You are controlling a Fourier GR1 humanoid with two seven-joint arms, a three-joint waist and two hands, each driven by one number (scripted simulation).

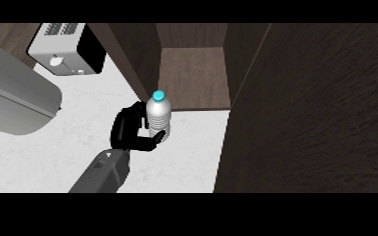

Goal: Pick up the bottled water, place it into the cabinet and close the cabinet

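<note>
The bottled water [158, 112], clear with a light blue cap, stands upright just off the white counter [66, 150], in front of the open cabinet [193, 77]. My left hand [127, 129] is on the bottle's left side, with fingers curled round its far side and the thumb across the near side. The cabinet's brown shelf lies directly behind the bottle. The cabinet door [303, 115] stands open at the right, a large dark panel. My right hand does not show.
A white and black toaster [66, 47] sits at the back left of the counter. A large grey rounded object [22, 100] fills the left edge. A dark cabinet side wall [136, 55] rises just left of the opening.
</note>
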